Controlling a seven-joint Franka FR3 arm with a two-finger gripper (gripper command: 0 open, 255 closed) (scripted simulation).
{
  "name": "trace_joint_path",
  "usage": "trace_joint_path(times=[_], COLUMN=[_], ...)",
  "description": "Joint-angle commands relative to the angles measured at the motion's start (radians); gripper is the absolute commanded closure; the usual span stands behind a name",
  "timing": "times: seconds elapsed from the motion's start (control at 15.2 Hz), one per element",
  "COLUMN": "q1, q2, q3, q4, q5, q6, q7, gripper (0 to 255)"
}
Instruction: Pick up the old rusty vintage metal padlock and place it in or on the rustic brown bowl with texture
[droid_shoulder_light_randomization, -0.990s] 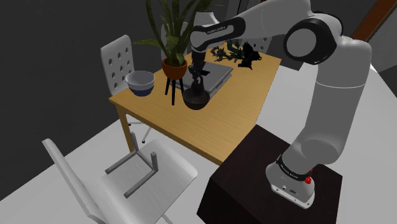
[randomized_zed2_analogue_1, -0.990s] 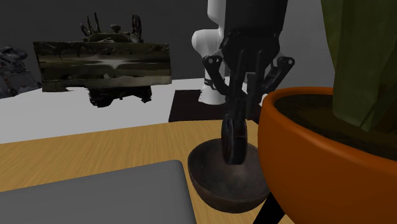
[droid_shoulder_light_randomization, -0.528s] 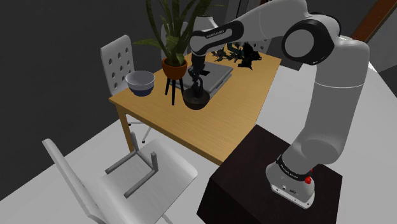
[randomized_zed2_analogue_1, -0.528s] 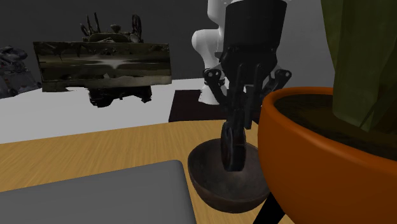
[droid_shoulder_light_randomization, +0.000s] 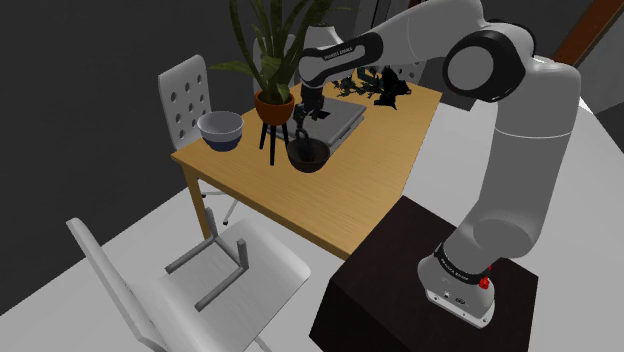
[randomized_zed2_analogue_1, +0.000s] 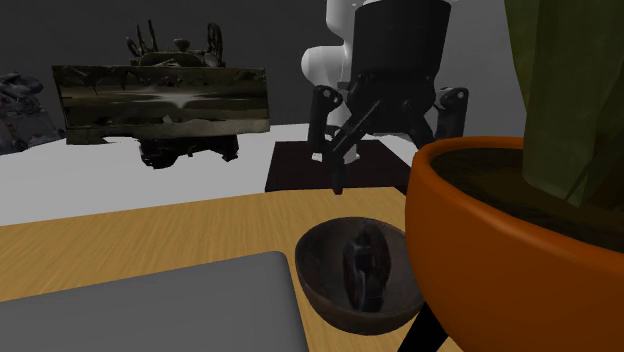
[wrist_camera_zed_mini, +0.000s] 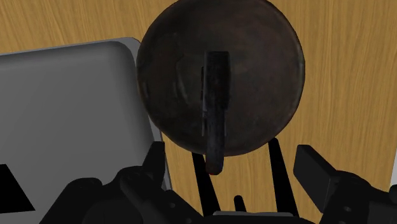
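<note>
The arm (droid_shoulder_light_randomization: 505, 150) rises from its stand (droid_shoulder_light_randomization: 395, 265), bends at the elbow and reaches to the shoulder view's left. The gripper (randomized_zed2_analogue_1: 388, 125) points straight down just above the dark bowl (randomized_zed2_analogue_1: 318, 270). Its 2 fingers (wrist_camera_zed_mini: 312, 167) are spread wide and hold nothing; the padlock (wrist_camera_zed_mini: 215, 108) stands on edge inside the bowl. White lettering on the forearm is too small to read.
</note>
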Motion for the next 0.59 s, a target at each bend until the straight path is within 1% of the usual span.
trace_joint_path(times=[0.0,0.26,0.53], q1=[0.0,0.003,0.003], q2=[0.0,-0.051,-0.051], q3=[0.0,-0.002,-0.002], q4=[0.0,0.057,0.057], q5=[0.0,-0.006,-0.006], q6=[0.0,-0.107,-0.107], q7=[0.0,0.004,0.004], gripper=[0,0,0])
